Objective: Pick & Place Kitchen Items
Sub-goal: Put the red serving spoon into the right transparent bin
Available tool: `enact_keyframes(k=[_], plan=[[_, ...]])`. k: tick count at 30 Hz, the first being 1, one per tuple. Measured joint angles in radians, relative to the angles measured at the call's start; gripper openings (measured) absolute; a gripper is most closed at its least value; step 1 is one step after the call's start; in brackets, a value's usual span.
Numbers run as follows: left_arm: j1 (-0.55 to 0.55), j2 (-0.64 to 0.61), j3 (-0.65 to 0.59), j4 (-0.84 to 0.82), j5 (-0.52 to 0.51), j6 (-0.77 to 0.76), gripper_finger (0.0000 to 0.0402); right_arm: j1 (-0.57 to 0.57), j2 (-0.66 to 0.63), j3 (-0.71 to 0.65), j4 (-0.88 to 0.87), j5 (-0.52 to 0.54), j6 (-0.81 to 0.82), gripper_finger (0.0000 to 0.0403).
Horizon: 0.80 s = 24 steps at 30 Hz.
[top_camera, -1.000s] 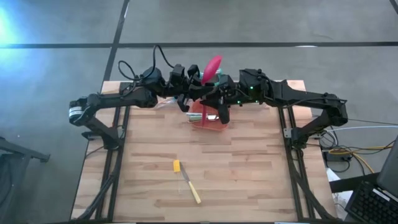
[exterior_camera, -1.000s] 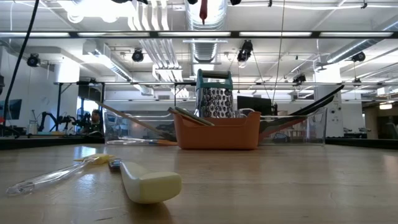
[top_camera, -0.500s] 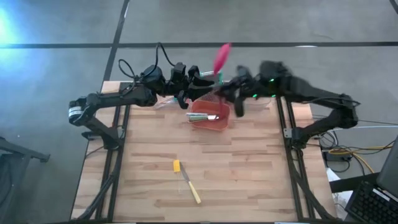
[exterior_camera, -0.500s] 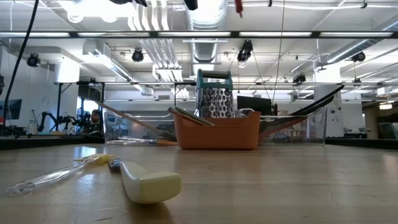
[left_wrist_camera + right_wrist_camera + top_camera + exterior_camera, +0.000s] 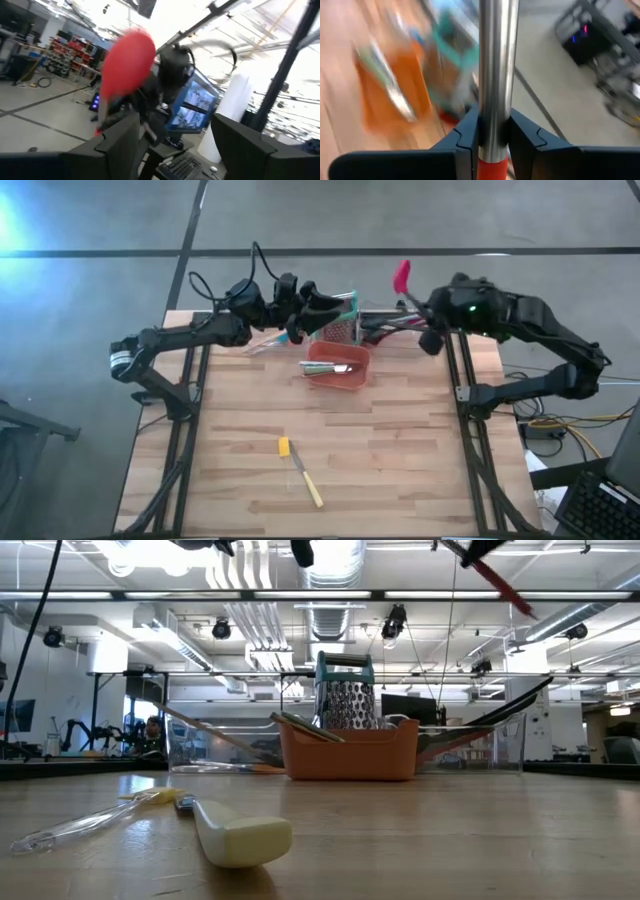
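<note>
A red-headed spoon (image 5: 402, 277) with a silver shaft is up in the air past the table's far right, with my right gripper (image 5: 428, 315) shut on it. It shows red and slanting at the top of the low view (image 5: 497, 582). My left gripper (image 5: 308, 306) hovers open above the teal-framed grater (image 5: 343, 328), with nothing between its fingers (image 5: 120, 145). A yellow-handled knife (image 5: 306, 482) lies flat on the near middle of the table. My right gripper pinches the spoon's silver shaft (image 5: 495, 95) between its two fingers (image 5: 467, 135), just beside a red part (image 5: 492, 167) of the utensil. The fingers lie across the shaft. The spoon is lifted clear of everything and slants in the air.
A red-orange bin (image 5: 337, 368) holding a utensil stands at the far middle, with the grater behind it. A clear container (image 5: 470, 745) with more utensils sits along the far edge. A small yellow piece (image 5: 284, 446) lies near the knife. The near half of the wooden table (image 5: 400, 470) is otherwise bare.
My left gripper has opened and let go of the red spoon above the bin. My right gripper, still shut on the spoon, has carried it away toward the table's right edge, and the spoon has tipped from nearly upright to slanting.
</note>
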Motion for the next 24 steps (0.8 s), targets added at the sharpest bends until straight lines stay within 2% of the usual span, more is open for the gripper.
enact_keyframes(k=[6,16,24], plan=[[0.001,0.000,-0.001,-0.025,-0.050,-0.009,0.0252,-0.147,0.057,-0.001,-0.203,0.030,-0.165,0.0061],[0.001,-0.012,-0.003,-0.141,-0.050,-0.056,0.0252,-0.299,0.245,-0.001,-0.226,0.028,-0.540,0.0061],[0.003,-0.012,-0.003,-0.155,-0.050,-0.073,0.0252,-0.385,0.349,-0.004,-0.187,0.025,-0.644,0.0061]])
